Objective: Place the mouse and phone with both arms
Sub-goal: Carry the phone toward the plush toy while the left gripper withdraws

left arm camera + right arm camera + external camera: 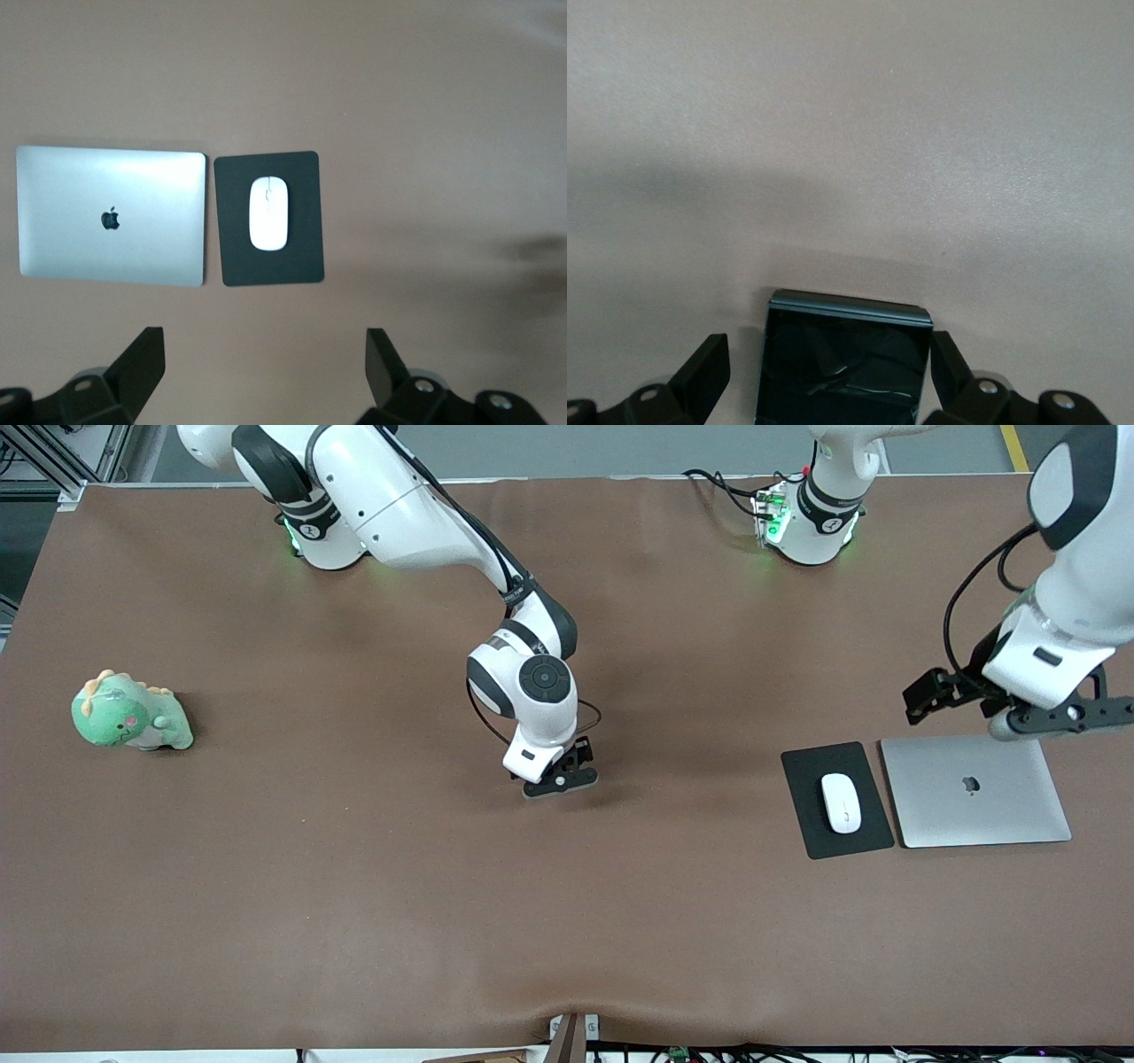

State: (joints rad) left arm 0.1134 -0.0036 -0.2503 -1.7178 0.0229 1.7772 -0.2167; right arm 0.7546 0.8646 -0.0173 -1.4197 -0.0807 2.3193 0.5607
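Observation:
The white mouse point(840, 802) point(268, 212) lies on a black pad point(802, 815) point(306, 257) toward the left arm's end of the table. The black glossy phone point(842, 363) lies flat on the table near its middle, mostly hidden under the right hand in the front view. My right gripper point(560, 778) point(830, 354) is low over it, open, one finger on each side of the phone, one with a visible gap. My left gripper point(1063, 722) point(266, 363) hangs open and empty in the air over the black pad.
A closed silver laptop point(974, 790) point(111, 215) lies beside the pad, closer to the left arm's end. A green plush dinosaur point(128, 713) sits toward the right arm's end. Brown cloth point(354, 868) covers the table.

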